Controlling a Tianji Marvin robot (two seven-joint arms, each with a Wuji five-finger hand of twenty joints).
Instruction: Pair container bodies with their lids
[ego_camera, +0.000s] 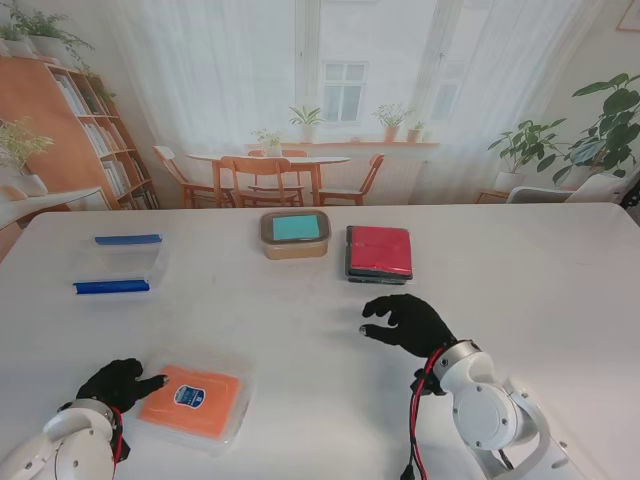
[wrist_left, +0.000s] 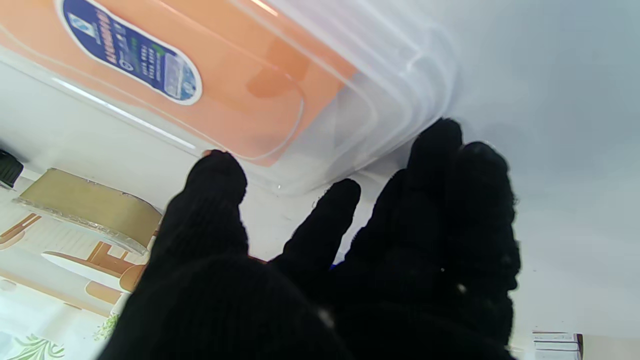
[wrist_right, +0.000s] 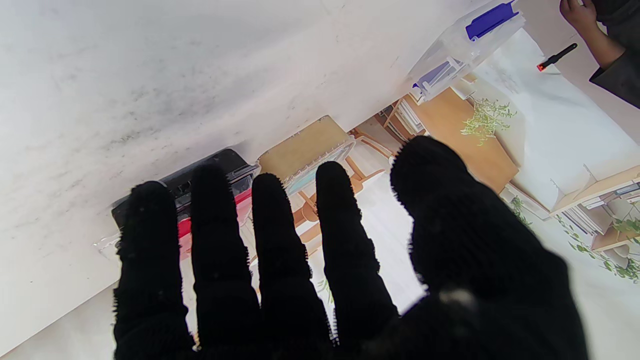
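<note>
White table (ego_camera: 300, 330). Orange-lidded clear container (ego_camera: 190, 400) near me at 7 o'clock. The left hand (ego_camera: 118, 383) sits just beside its left edge, fingers loosely apart, gripping nothing; contact with the rim cannot be told from the stand. Left wrist view: fingertips (wrist_left: 435, 145) reach the container's clear corner (wrist_left: 350, 125), blue oval label (wrist_left: 132, 52) visible.

Right hand (ego_camera: 408, 322) at 4 o'clock, fingers spread, holding nothing, over bare table. Red-lidded dark container (ego_camera: 379, 252) lies at 1 o'clock, beside the tan container with teal lid (ego_camera: 295, 233) at 12. Clear body with blue clips (ego_camera: 117, 264) at 10 o'clock, well apart.

Right wrist view alone shows a person's hand (wrist_right: 580, 15) and a pen (wrist_right: 556, 56) off-table.
</note>
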